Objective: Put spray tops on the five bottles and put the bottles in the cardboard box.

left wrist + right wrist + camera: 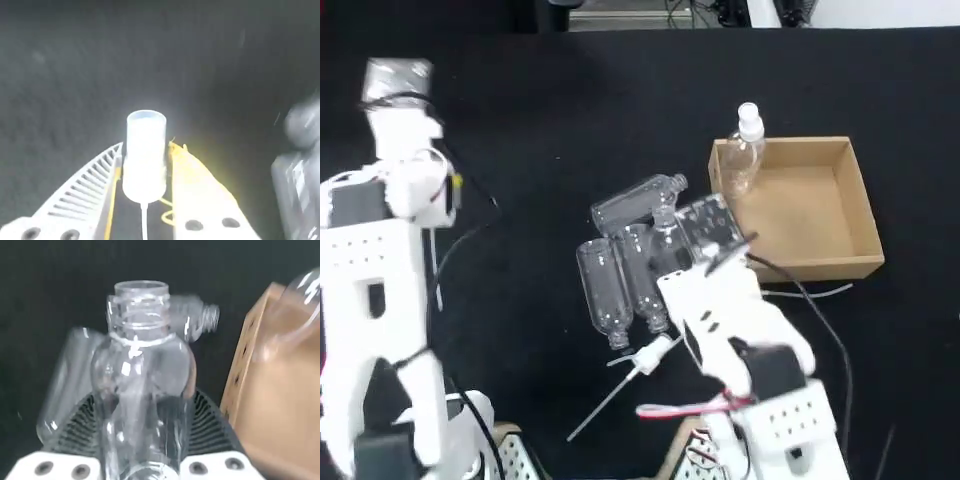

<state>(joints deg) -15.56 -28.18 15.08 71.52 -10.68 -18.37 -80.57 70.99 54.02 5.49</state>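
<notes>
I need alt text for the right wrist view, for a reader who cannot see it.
The right gripper is shut on a clear bottle with no spray top, above a black table. Two more clear bottles lie behind it, and the cardboard box stands beside it with another bottle at its wall.

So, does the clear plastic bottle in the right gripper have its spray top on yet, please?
Off: the clear plastic bottle in the right gripper shows a bare threaded neck.
</notes>
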